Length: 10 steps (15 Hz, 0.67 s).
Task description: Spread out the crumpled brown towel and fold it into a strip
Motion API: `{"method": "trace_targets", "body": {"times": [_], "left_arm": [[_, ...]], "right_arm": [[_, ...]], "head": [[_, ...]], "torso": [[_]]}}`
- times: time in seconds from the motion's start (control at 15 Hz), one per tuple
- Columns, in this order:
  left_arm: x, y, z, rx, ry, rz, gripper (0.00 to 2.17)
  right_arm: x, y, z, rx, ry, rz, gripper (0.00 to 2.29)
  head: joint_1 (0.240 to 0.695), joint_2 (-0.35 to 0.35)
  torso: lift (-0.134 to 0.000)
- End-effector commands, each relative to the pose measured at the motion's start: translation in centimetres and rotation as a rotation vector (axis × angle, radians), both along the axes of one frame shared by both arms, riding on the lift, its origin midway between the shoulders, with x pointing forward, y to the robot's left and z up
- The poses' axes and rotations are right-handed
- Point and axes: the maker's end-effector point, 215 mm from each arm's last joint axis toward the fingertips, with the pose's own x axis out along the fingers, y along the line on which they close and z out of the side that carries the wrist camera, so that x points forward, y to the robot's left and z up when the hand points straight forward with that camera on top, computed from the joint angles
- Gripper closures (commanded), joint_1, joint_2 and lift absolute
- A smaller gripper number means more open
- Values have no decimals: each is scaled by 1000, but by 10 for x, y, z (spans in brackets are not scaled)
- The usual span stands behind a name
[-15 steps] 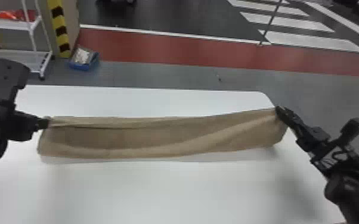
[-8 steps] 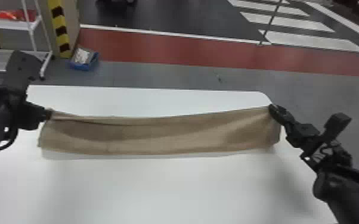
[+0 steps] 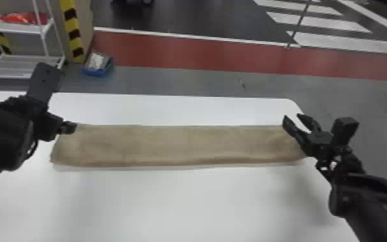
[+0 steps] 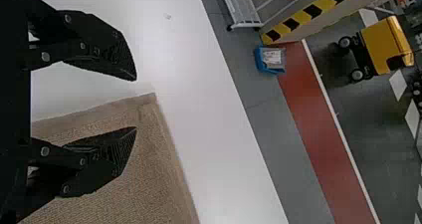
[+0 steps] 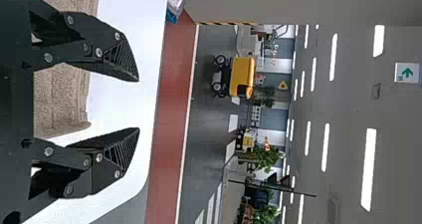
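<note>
Towel (image 3: 183, 144), one: long axis is running beside the table's (image 3: 183, 199) far edge, your left gripper (image 4: 136, 103) and right gripper (image 5: 139, 104) standing wide at opposite ends.

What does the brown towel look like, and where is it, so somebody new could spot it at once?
Start with the big white table in front of the robot. Across it lies the brown towel, a long, flat strip with its ends near the left gripper and the right gripper. Its woven brown cloth sets it apart from those black grippers.
</note>
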Motion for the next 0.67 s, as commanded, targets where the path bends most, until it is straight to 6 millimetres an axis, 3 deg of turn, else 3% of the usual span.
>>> {"method": "trace_targets", "body": {"times": [0.0,0.33,0.4,0.6], "left_arm": [[9,-1,3,6,-35,-15,-2],[-3,5,2,-31,-75,-8,-2],[-5,16,0,-54,-80,13,-2],[-7,26,7,-215,-126,17,66]], "right_arm": [[0,2,-1,-6,3,9,60],[-21,-4,1,0,-35,22,60],[-25,-6,5,7,-42,47,60],[-32,-5,17,-3,-52,113,60]], "head": [[695,-201],[695,-199],[695,-200],[695,-192]], "torso": [[-123],[-123],[-123],[-123]]}}
